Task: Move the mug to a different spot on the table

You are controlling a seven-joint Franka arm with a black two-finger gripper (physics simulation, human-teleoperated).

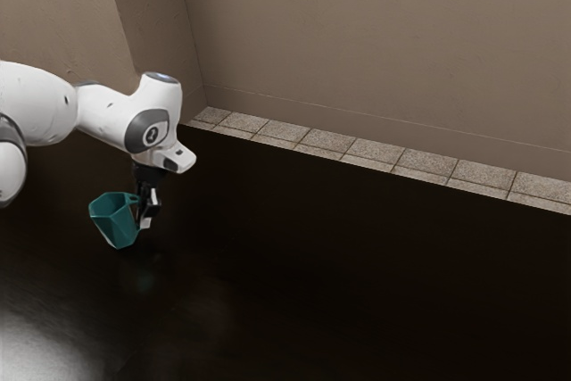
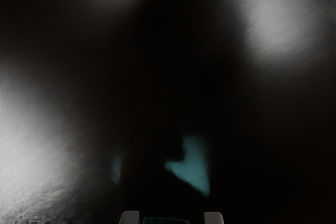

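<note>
Fingers of my black two-finger gripper (image 1: 145,210): narrow, pinched on the handle of the teal tapered mug (image 1: 114,218) from two sides, at the side nearest my wrist.
Exterior view, arm: my white jointed arm (image 1: 107,113) comes in from the exterior view's left, with the hand pointing down.
Exterior view, mug: it hangs from my grip, tilted, with its open mouth leaning toward the exterior view's left. It is over the near left part of the dark glossy table (image 1: 357,265), and I judge its base to be clear of the surface.
Exterior view, surroundings: a tan tiled strip (image 1: 393,156) runs along the table's far edge, well apart from the mug.
Wrist view, pads: two pale pads (image 2: 129,217) show with a strip of teal between them (image 2: 165,220), which fits a grip on the mug's handle.
Wrist view, table: a soft teal patch (image 2: 191,163) lies on the dark sheen beyond the pads. It is probably the mug's reflection, though the blur leaves me unsure.
Step in hand: the carry, with the mug grasped and raised but not yet set down.
Next move: travel sideways over bare table toward the exterior view's right and lower slowly. Because the mug hangs tilted, let its base settle flat before I spread the fingers, or it may tip.
</note>
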